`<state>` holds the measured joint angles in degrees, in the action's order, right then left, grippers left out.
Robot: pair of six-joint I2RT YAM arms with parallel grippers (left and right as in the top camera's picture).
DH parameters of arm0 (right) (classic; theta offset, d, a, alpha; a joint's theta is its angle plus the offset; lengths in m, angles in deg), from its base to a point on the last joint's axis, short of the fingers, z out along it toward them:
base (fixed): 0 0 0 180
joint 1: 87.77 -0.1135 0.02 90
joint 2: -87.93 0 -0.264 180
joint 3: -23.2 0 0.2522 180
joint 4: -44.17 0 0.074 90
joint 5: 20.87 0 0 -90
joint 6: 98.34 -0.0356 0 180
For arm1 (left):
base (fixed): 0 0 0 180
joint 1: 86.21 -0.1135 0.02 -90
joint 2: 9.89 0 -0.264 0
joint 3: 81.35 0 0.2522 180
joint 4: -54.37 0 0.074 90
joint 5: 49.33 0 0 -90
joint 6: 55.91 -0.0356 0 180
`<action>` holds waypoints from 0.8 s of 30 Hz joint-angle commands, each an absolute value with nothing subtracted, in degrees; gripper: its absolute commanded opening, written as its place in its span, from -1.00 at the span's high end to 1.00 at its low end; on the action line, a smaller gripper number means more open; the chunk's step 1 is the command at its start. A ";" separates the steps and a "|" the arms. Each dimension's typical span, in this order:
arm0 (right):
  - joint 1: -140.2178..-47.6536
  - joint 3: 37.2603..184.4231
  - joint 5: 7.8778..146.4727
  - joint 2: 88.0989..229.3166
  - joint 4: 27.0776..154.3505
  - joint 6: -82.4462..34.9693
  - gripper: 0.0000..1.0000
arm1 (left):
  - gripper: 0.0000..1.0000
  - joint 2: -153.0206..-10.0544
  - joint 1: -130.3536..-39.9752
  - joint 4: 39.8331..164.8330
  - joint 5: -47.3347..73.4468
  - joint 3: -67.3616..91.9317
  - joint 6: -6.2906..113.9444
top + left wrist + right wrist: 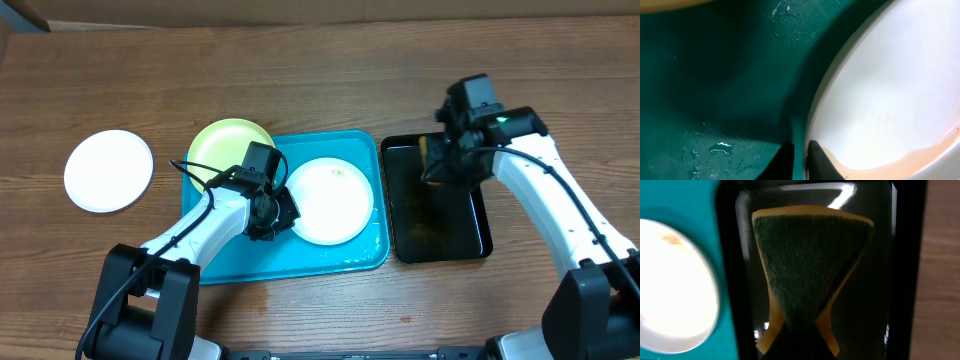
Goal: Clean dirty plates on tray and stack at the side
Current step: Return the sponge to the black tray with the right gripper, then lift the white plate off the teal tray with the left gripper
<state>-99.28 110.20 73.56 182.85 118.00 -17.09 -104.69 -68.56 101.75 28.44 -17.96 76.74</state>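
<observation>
White plate [332,200] on turquoise tray [300,262], rim just right of left gripper [799,161]

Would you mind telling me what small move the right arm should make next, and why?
Probably lower the right pincer to set the sponge down: it pinches the sponge over the black tray.

The tray [300,262] is turquoise, 2 plates [335,205] white, 1 plate [225,145] yellow-green.
</observation>
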 commanded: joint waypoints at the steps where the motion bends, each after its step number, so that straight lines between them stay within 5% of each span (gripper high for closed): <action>1: -98.27 104.95 71.83 182.56 117.52 -21.31 0.93 | 0.86 -105.42 -68.50 101.97 27.96 -17.99 73.40; 6: -98.10 95.99 67.72 182.56 111.34 -24.94 0.93 | 0.92 -105.42 -68.50 101.97 27.04 -17.90 71.30; 13: -97.33 92.89 67.72 182.54 106.11 -24.90 0.16 | 0.92 -105.42 -68.56 108.68 27.92 -12.89 65.29; 24: -96.90 105.98 67.90 182.54 116.63 -24.90 -0.64 | 0.92 -105.42 -68.56 120.68 32.73 -0.24 62.56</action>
<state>-97.14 101.48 68.68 183.02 115.25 -24.85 -105.00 -68.56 120.16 31.55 -3.76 64.72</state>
